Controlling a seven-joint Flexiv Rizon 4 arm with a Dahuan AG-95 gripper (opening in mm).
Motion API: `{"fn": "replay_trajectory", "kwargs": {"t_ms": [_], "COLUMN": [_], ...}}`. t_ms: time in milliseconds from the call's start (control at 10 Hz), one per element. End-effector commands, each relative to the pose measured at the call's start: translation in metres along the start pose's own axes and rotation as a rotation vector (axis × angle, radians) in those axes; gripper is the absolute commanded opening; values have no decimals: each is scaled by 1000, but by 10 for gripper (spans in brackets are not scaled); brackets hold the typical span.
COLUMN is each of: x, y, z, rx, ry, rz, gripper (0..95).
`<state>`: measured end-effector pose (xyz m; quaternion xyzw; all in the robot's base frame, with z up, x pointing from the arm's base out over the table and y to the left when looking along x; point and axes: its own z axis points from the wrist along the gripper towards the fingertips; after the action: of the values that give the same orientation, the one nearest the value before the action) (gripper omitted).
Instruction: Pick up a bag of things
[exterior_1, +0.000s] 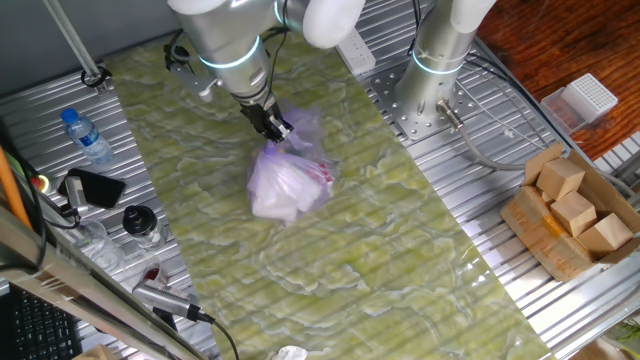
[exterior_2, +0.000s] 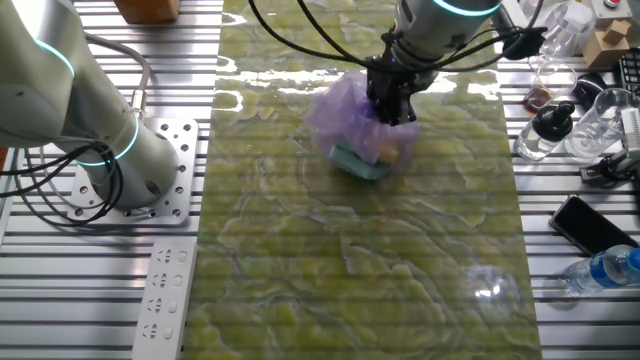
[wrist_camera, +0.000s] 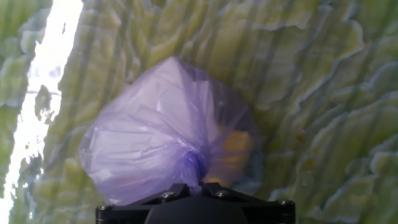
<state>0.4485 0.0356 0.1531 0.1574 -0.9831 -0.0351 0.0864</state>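
Pinching the gathered, crinkled neck of the bag of things (exterior_1: 288, 180), the gripper (exterior_1: 276, 128) is holding its two dark fingers closed on the plastic, with the knot disappearing between the finger mounts at the bottom edge of the hand view. Directly beneath the fingers, the pale lilac bag (wrist_camera: 165, 134) is bulging outward, showing a yellow item through its translucent skin on the side to the right of the knot; in the other fixed view the bag (exterior_2: 352, 125) is also showing a teal item at its lower edge and some yellow just under the gripper (exterior_2: 392, 108), while pink is showing through in the first fixed view. Whether the bag is hanging free or resting on the green marbled mat (exterior_1: 400, 260) I cannot tell, though its bottom is sitting very close to the surface. Farther out from the fingers, a cardboard box (exterior_1: 565, 225) of wooden blocks (exterior_1: 575, 205) is sitting well apart at the table's edge, and on the opposite side a water bottle (exterior_1: 85, 135), a black phone (exterior_1: 95, 187) and a small dark-capped jar (exterior_1: 140, 222) are lying on the ribbed metal table (exterior_1: 150, 260). A second arm's base (exterior_2: 130, 170) is standing bolted down well away from the bag, with a white power strip (exterior_2: 160, 300) beside it.
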Motion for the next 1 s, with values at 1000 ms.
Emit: {"fn": "replay_trajectory", "kwargs": {"t_ms": [1000], "x": [15], "y": [22], "z": [-61], "rx": [35], "ry": [-10], "rz": [52], "gripper": [0]}}
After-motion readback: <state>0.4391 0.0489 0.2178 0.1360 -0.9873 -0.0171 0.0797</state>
